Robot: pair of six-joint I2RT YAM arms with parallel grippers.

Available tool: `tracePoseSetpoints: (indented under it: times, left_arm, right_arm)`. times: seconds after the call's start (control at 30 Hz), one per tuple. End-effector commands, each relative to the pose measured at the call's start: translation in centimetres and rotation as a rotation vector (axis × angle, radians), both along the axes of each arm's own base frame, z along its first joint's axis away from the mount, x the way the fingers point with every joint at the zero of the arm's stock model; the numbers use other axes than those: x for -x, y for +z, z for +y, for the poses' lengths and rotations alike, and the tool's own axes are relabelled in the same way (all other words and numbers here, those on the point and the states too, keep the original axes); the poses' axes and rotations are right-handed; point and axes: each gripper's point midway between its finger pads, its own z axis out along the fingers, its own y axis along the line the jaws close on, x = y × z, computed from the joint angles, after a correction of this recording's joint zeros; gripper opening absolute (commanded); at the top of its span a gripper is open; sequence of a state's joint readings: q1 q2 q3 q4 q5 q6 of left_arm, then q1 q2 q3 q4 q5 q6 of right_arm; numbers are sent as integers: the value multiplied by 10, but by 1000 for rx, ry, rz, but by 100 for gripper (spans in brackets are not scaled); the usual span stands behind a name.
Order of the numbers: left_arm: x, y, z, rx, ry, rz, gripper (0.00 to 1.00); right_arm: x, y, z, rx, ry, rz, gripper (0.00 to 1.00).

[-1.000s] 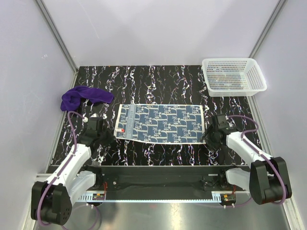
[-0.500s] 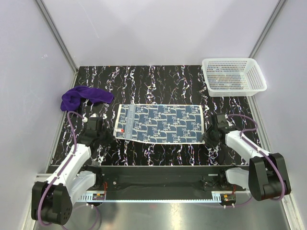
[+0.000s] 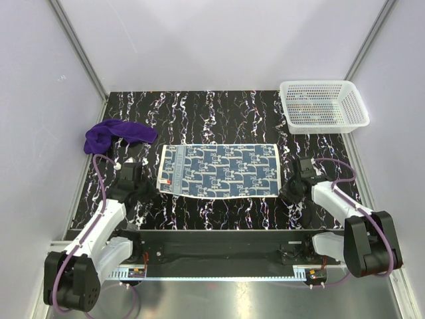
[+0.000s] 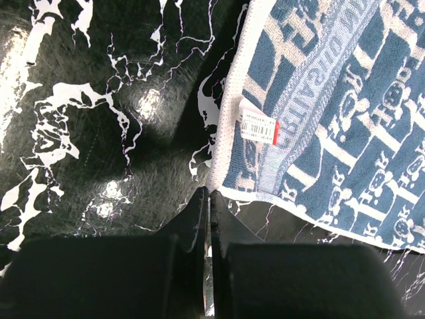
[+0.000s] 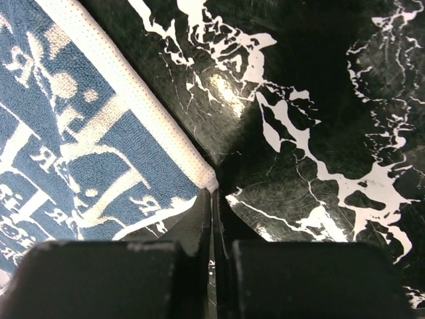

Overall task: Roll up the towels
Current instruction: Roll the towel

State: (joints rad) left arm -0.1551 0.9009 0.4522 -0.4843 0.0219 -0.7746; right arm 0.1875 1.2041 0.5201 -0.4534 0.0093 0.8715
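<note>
Top view: patterned towel [image 3: 219,171], blue-grey on white, lies flat and spread out mid tabletop [image 3: 219,113], long side running left-right. Purple towel [image 3: 116,135] is bunched in a heap near the left edge, well apart from the patterned one, nothing touching it. White mesh basket [image 3: 323,105] sits in the far right corner.

Left tool [image 4: 208,199] is low at the patterned towel's near-left corner. Its fingers are clenched together with the tip of the white hem pinched between the tips. A small white label with a red edge [image 4: 259,126] lies on the towel just beyond that corner.

Right tool [image 5: 212,199] is low at the near-right corner, also clenched. Its fingertips meet right on the hem's corner point, grasping it. The rest of the towel lies on the tabletop. The near edge bows slightly between the two corners.
</note>
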Motion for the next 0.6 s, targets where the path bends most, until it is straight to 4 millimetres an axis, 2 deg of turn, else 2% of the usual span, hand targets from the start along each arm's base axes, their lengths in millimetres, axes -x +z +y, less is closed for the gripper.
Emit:
tracePoseSetpoints:
  times: [0.0,0.27,0.57]
  left_arm:
    - [-13,18,2,-13,1,-52,0]
    - [-13,33,0,0,-7,-72,0]
    - [-2,41,0,1,-13,-46,0]
  right_arm:
    - [9,-2,-7,26,-18,16,0]
    - [3,32,-8,24,-15,-56,0]
    - [13,50,-7,14,5,-64,0]
